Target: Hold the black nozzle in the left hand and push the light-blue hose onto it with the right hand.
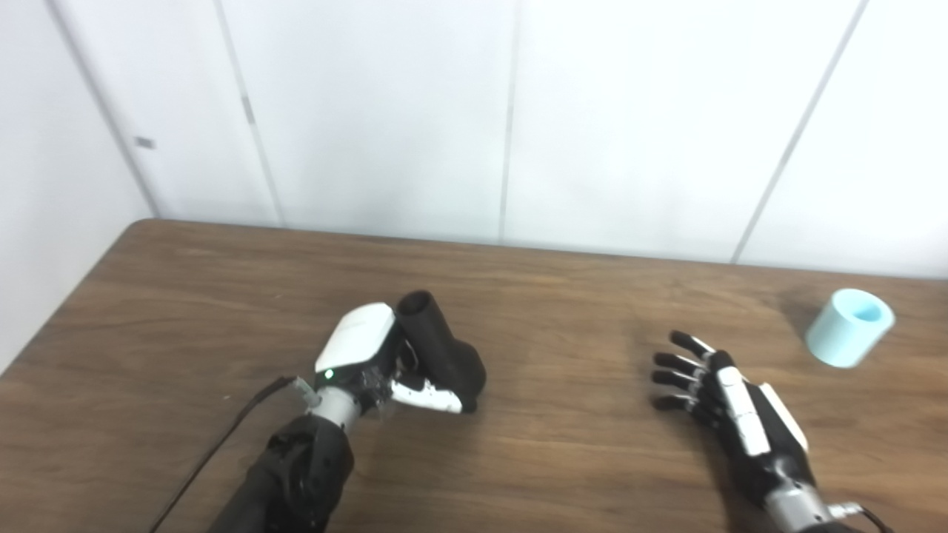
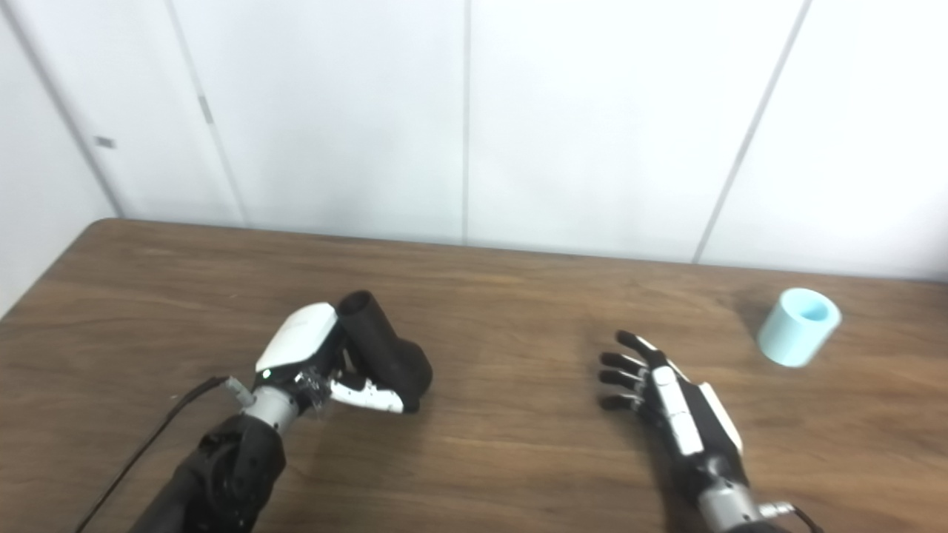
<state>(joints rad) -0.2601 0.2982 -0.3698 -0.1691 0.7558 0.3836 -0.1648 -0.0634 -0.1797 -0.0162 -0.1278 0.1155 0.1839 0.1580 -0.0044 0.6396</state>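
- Wooden table [image 1: 563, 459], brown grain, white panelled wall [image 1: 370, 111] behind.
- L hand [image 1: 363, 359] low over table, left of centre; white back-plate faces up, small green light near wrist.
- L hand wrapped round the black nozzle [image 1: 444, 348]: thumb lies along nozzle's near side, fingers mostly hidden behind it. Grip looks closed on the thick end.
- Nozzle tilted: narrow open mouth points up and toward far-left, wide base down by table near thumb. Can't tell if base touches the wood.
- Black cable [image 1: 215, 451] runs from L wrist across table to bottom edge.
- R hand [image 2: 670, 403] right of centre, just above or resting on table (can't tell which); holds nothing.
- R fingers [image 2: 618, 363] stretched out and spread apart, tips pointing left toward the nozzle; palm turned inward, white plate on the back.
- Light-blue hose [image 2: 796, 329]: short stubby tube piece, far right of table near back edge, standing upright w/ open end facing up. Free on the wood, nothing touching it.
- Hose well apart from R hand, behind and to its right; farther still from nozzle.
- Nozzle and hose not joined.
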